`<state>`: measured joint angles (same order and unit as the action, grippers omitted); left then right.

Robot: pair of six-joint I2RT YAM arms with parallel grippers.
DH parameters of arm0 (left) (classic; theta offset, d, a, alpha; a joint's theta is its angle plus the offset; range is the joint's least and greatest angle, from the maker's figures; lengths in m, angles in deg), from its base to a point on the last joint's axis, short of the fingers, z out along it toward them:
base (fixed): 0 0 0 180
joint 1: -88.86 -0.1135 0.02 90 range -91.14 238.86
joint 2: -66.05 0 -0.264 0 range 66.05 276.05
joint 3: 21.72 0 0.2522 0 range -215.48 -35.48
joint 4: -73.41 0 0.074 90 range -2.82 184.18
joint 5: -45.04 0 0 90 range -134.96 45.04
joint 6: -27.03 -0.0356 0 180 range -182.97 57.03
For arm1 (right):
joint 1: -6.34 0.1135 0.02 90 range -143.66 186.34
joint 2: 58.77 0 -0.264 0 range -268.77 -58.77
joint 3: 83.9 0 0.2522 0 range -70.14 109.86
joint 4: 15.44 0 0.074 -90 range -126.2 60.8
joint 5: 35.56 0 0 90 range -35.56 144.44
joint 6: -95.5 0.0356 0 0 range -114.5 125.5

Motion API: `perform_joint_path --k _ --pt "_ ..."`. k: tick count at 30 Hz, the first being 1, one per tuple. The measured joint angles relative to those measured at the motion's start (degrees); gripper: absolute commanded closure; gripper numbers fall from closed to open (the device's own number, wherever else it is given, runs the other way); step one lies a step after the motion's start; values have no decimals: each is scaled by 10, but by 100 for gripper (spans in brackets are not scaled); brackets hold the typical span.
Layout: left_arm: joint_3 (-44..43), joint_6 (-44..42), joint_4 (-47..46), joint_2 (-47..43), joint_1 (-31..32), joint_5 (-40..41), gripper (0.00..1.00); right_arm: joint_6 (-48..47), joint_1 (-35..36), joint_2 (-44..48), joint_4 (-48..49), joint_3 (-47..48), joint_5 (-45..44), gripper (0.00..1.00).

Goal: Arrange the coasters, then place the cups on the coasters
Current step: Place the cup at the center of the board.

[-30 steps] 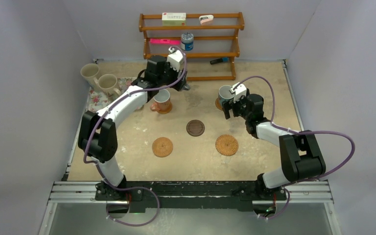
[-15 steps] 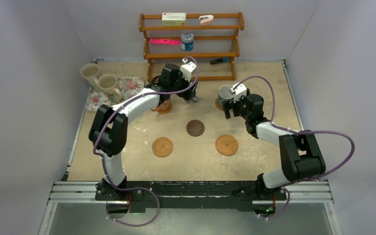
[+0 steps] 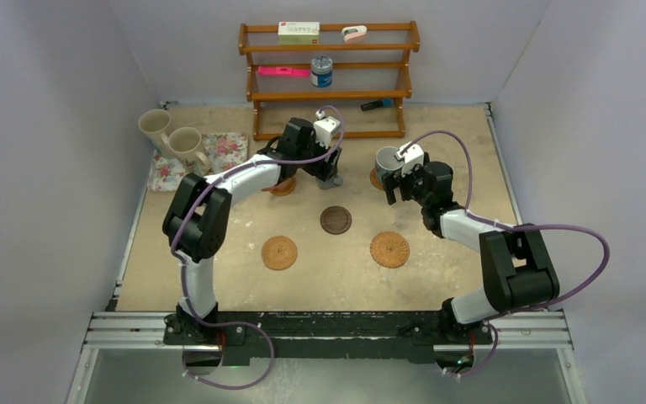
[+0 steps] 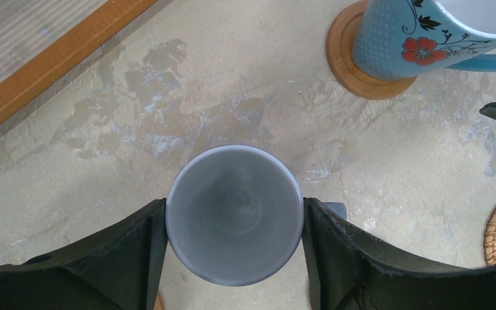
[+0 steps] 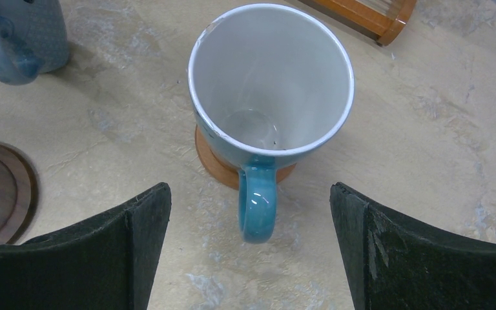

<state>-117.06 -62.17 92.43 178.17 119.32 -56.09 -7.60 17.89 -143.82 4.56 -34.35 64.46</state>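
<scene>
My left gripper (image 4: 234,216) is shut on the small grey cup (image 4: 234,213), with a finger pressed against each side of its rim. It holds the cup over bare table behind the dark brown coaster (image 3: 335,220). The light blue cup (image 5: 271,84) stands on a tan coaster (image 5: 212,165). My right gripper (image 5: 248,194) is open, and the cup's handle lies untouched between its fingers. Two woven coasters (image 3: 278,252) (image 3: 389,249) lie nearer the front. Another coaster (image 3: 283,188) shows under my left arm, which hides whatever stands on it. Two cream cups (image 3: 153,126) (image 3: 187,145) stand at the back left.
A floral tray (image 3: 229,151) lies beside the cream cups. A wooden rack (image 3: 328,93) stands against the back wall, holding a tin can (image 3: 321,71), a box and small items. A dark marker (image 3: 377,104) lies by the rack's foot. Walls close in left and right.
My left arm has swung right and toward the front, carrying the grey cup away from the rack to a spot behind the dark coaster. The right arm has not moved.
</scene>
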Motion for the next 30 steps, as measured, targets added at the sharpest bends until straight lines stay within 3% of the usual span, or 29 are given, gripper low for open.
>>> perform_joint_path --k 11,22,30 --pt "1 2 -4 7 0 -12 35 0 0 0 0 0 0 6" --pt "1 2 -14 7 0 -33 3 0 0 -1 0 0 0 6" --pt "6 1 -17 -5 0 -37 0 0 0 -1 0 0 0 6"
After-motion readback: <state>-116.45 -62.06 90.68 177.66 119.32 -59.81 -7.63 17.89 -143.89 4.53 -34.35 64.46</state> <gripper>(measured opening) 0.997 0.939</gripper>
